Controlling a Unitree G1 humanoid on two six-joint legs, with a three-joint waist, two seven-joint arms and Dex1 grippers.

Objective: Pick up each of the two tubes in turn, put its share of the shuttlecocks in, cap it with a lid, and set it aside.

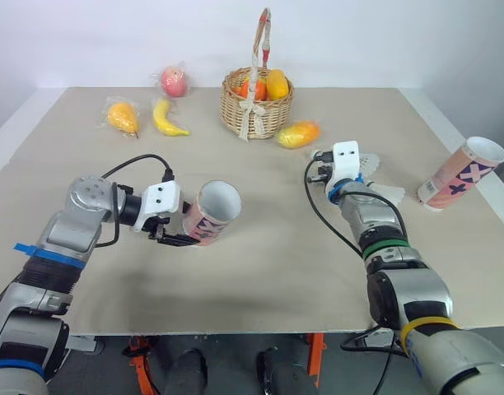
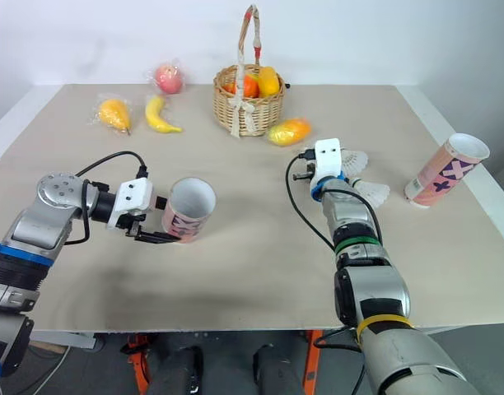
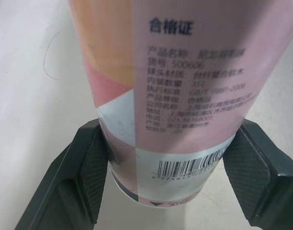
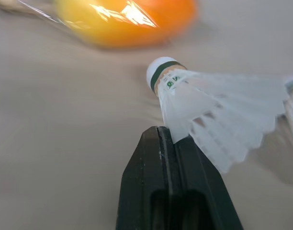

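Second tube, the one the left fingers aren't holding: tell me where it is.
In the left eye view the second tube lies at the table's right edge, to the right of the shuttlecocks and far from the held tube.

Tube (image 3: 185, 96) pink w/ orange patches; shuttlecock (image 4: 218, 120) white, green band.

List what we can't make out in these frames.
Shuttlecocks: head views, count unclear; the right gripper covers some of them.
Held tube: head views, its own wall hides the bottom inside; left wrist view cuts off its mouth.
Fruit: right wrist view, blurred and cut off by the frame edge.
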